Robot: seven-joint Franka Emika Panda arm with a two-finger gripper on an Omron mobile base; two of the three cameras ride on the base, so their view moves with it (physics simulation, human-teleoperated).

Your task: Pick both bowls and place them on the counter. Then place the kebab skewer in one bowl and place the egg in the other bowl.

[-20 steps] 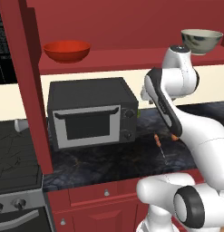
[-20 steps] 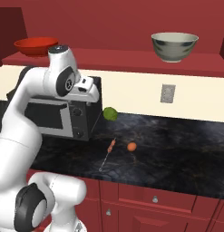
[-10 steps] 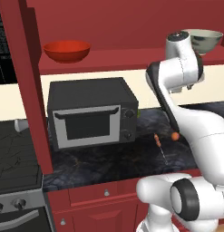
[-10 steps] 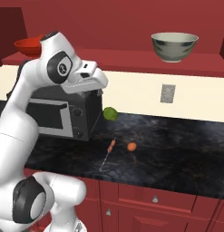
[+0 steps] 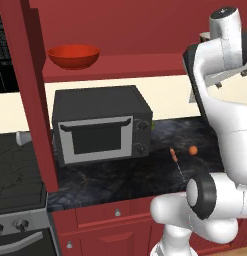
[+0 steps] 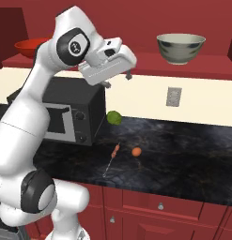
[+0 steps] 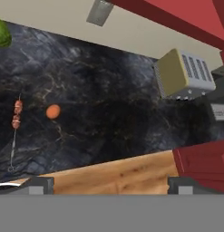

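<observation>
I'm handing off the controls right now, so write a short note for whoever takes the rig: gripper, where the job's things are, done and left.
Gripper: open, empty, raised at shelf height.
Red bowl and cream-grey bowl: both on the red shelf.
Kebab skewer and egg: lying apart on the counter, right of the microwave, near a green fruit.
Done: nothing.
Left: both bowls down to the counter, then skewer into the red one, egg into the other.
</observation>
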